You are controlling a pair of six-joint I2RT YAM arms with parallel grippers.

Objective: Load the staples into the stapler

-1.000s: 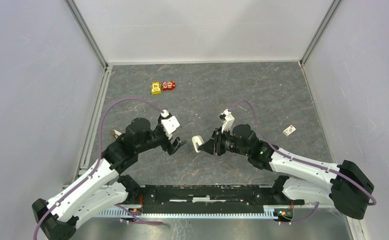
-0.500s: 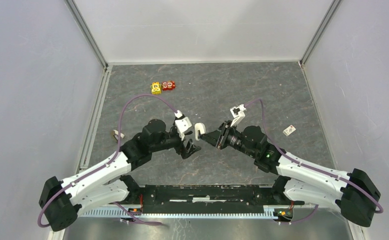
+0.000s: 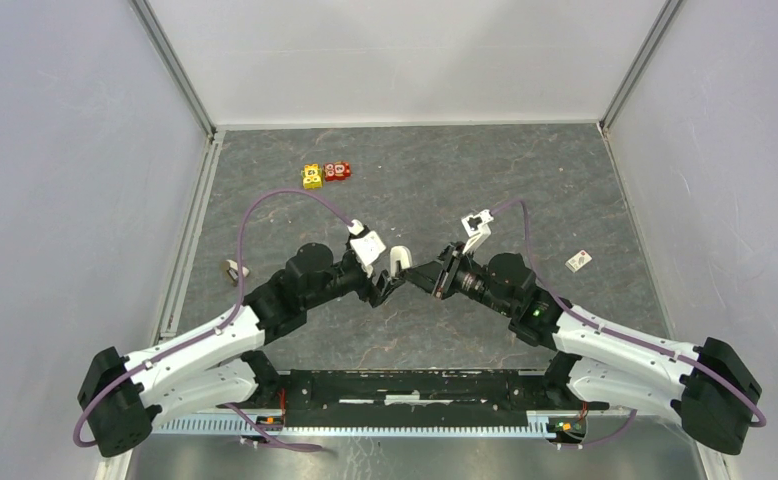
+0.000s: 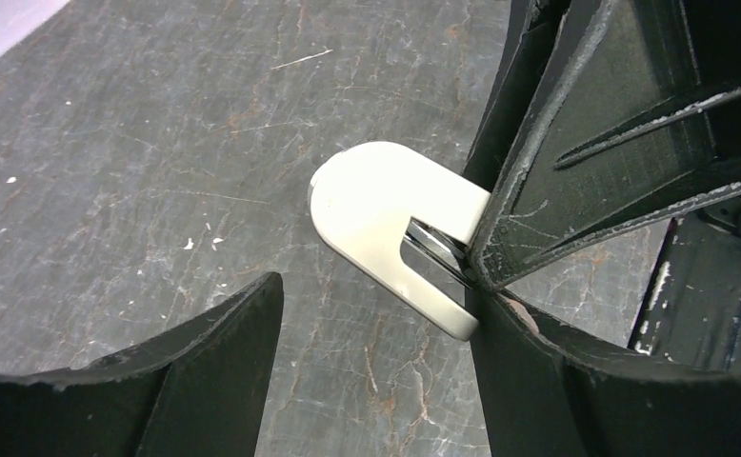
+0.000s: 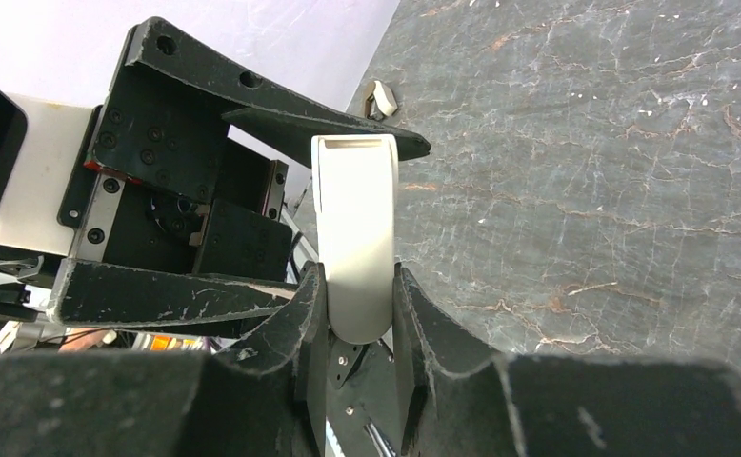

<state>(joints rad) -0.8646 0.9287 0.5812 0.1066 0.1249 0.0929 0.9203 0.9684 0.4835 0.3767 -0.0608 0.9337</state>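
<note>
Stapler (image 5: 352,238) sits clamped in right fingers (image 5: 290,328), its free end between spread left fingers (image 4: 214,371).

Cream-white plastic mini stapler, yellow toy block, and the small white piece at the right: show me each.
cream-white plastic mini stapler (image 5: 352,238), right wrist view, middle of its shell.
yellow toy block (image 3: 312,178), top external view, its top face.
small white piece (image 3: 578,260), top external view, its centre.

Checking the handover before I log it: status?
Right hand shut on stapler. Left hand open, straddling its free end. Nothing else between the hands.
</note>
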